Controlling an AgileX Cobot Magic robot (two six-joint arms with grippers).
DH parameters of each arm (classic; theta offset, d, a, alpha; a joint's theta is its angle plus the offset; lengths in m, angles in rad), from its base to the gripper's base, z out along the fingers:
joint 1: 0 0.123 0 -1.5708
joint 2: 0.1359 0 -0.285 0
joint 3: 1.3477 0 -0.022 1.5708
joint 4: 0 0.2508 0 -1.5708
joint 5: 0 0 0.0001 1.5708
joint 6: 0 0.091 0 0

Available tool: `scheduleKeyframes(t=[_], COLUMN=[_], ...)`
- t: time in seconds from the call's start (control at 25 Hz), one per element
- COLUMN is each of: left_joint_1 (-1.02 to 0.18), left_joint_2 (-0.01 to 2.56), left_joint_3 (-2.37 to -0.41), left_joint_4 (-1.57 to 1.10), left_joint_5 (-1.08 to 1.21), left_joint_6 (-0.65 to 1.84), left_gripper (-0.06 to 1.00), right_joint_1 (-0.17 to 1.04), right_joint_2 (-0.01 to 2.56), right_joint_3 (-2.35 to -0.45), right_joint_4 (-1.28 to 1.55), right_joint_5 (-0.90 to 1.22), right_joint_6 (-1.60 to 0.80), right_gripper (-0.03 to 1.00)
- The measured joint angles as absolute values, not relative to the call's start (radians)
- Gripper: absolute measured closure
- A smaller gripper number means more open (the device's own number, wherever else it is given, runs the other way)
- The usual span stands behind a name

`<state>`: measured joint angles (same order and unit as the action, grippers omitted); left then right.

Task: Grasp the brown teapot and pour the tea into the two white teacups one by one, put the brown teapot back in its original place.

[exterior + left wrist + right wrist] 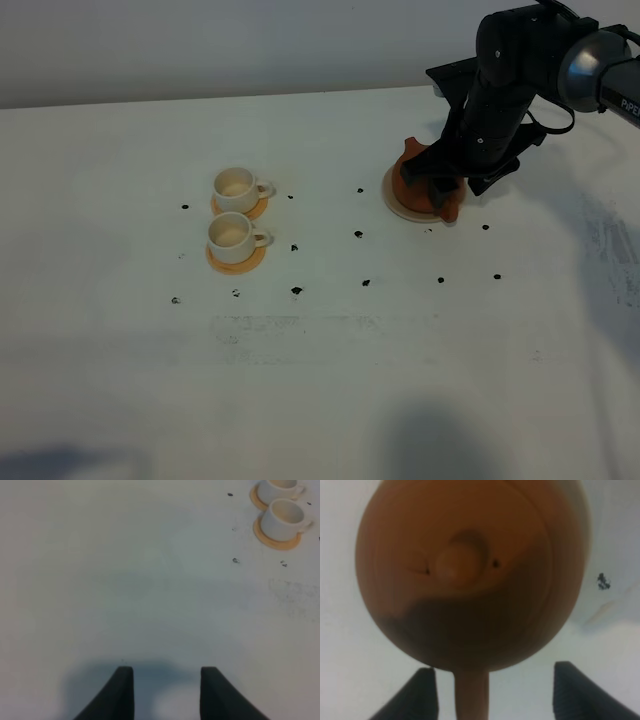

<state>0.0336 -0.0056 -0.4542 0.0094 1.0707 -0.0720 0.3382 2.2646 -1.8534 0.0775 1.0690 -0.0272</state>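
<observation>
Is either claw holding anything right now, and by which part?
Nothing is held. The right claw straddles the handle of the brown teapot, open, with gaps either side; the left claw is empty.

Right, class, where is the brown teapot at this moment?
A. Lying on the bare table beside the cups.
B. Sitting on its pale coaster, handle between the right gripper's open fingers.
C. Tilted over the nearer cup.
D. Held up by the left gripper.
B: the teapot sits on the pale coaster, and its handle lies between the spread fingers of the right gripper.
</observation>
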Motion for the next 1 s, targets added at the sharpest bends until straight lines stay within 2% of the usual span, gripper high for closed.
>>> scheduleKeyframes(t=[0.2,0.44,1.0], left_joint_1=[0.034,0.034,0.034], left_joint_2=[-0.006,-0.006,-0.006], left_joint_3=[-0.454,-0.454,-0.454], left_joint_4=[0.009,0.009,0.009], left_joint_5=[1.071,1.071,1.071], left_joint_6=[-0.072,-0.072,-0.072], left_gripper=[0.64,0.64,0.64], right_joint_1=[0.339,0.343,0.343], right_joint_2=[2.265,2.265,2.265], right_joint_3=[-1.853,-1.853,-1.853], right_joint_4=[0.089,0.087,0.088], right_joint_5=[1.068,1.07,1.059], right_joint_6=[-0.027,-0.046,-0.067], right_gripper=[0.61,0.86,0.87])
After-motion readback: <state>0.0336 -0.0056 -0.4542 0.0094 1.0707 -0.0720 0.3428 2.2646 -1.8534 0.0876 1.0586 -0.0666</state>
